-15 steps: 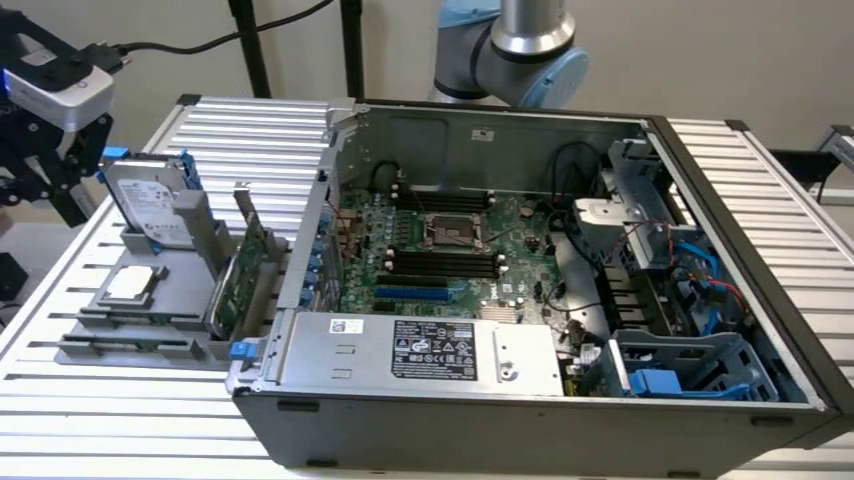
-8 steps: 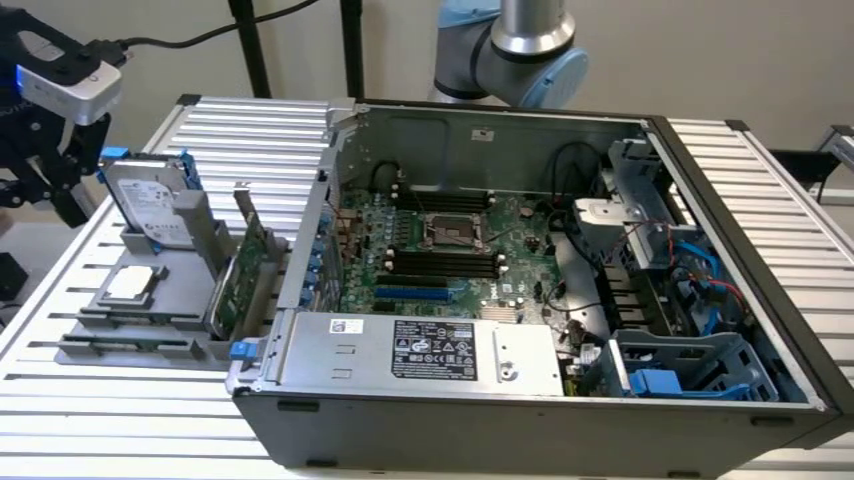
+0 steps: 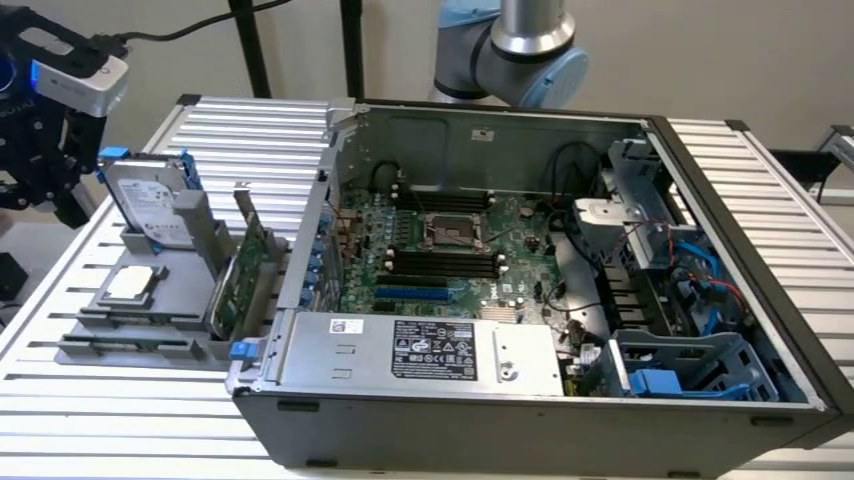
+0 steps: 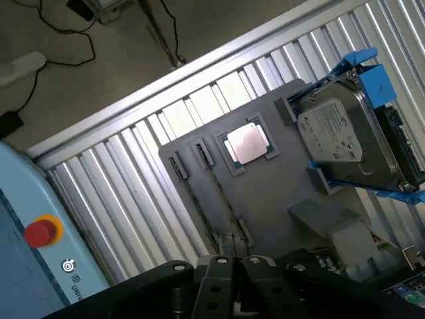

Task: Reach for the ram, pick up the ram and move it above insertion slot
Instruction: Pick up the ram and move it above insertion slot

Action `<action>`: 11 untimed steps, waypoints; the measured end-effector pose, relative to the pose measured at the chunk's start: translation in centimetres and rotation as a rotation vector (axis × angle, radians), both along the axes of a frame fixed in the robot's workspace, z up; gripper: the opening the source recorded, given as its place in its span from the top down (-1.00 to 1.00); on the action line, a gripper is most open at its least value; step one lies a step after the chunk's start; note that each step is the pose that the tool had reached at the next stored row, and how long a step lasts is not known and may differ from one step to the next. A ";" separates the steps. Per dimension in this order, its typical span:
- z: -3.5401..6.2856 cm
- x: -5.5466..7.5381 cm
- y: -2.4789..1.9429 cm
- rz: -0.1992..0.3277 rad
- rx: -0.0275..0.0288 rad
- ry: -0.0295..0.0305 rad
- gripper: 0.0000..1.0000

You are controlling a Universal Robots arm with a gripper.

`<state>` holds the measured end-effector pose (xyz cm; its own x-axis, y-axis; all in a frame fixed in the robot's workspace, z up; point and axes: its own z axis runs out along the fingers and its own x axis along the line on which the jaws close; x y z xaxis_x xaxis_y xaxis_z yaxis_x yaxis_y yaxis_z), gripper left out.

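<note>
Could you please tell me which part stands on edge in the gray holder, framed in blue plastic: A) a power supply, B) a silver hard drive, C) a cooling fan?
B: the silver hard drive stands on edge in the gray holder, its labelled face showing.

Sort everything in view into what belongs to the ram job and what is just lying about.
Belongs to the job:
hand, shut and holding nothing
ram, edge-on at the front of the grey holder
black memory slots

Just lying about:
hard drive
expansion card
processor chip
power supply
</note>
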<state>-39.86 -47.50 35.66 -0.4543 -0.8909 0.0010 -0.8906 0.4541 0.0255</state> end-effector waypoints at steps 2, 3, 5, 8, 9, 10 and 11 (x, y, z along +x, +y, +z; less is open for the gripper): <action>-0.03 0.0 0.00 0.037 -0.0001 0.0001 0.79; -0.06 0.0 0.00 0.055 0.0001 -0.0001 0.79; -0.11 0.0 0.00 0.091 0.0001 -0.0001 0.79; -0.21 0.0 0.00 0.146 0.0000 0.0000 0.79; -0.25 0.0 0.00 0.164 0.0000 0.0000 0.79; -0.28 0.0 0.00 0.182 0.0000 0.0000 0.79; -0.32 0.0 0.00 0.202 0.0000 0.0000 0.79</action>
